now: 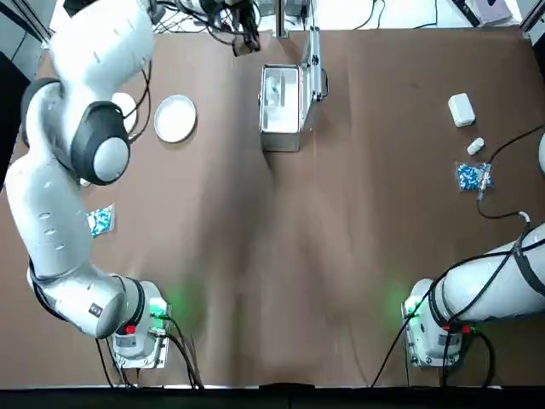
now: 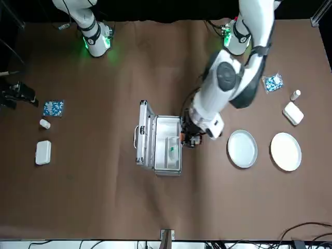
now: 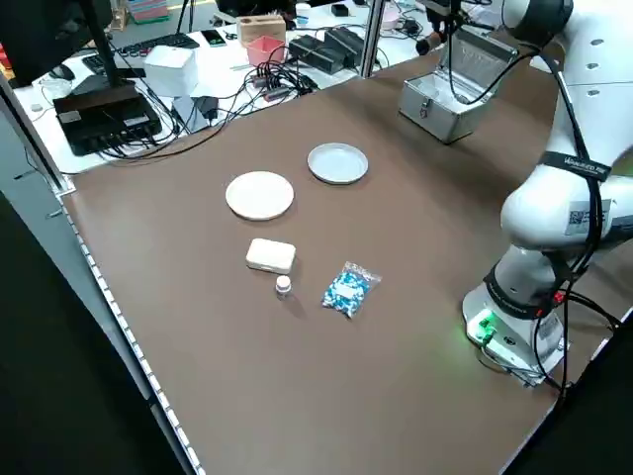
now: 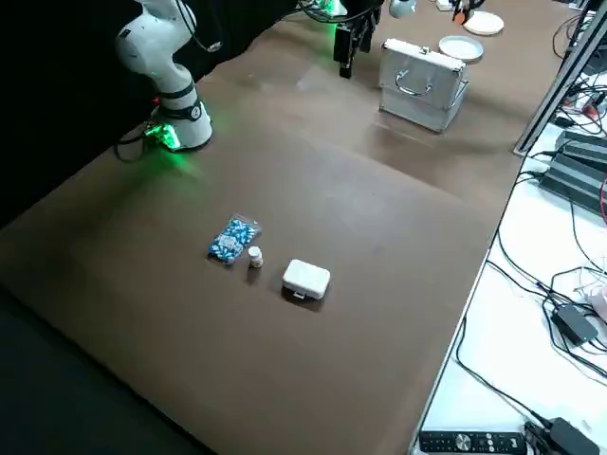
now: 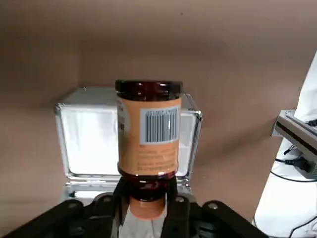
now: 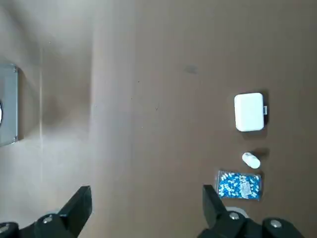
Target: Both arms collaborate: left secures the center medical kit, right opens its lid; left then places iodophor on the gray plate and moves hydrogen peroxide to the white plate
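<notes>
Iodophor, the amber bottle with orange label (image 5: 148, 136), sits clamped in my left pincer (image 5: 147, 201) above the open silver metal kit (image 1: 281, 106); carry it upright left to the gray round plate (image 2: 242, 148). My right pincer (image 6: 147, 208) hangs spread apart.

1. The left arm stretches far across the worktop, its white links bent at the elbow and its wrist turned down.
2. The left claw (image 5: 147, 208) is closed around an amber, orange-labelled bottle (image 5: 147, 134).
3. The right claw (image 6: 143, 208) hangs above the worktop with its fingers spread wide.
</notes>
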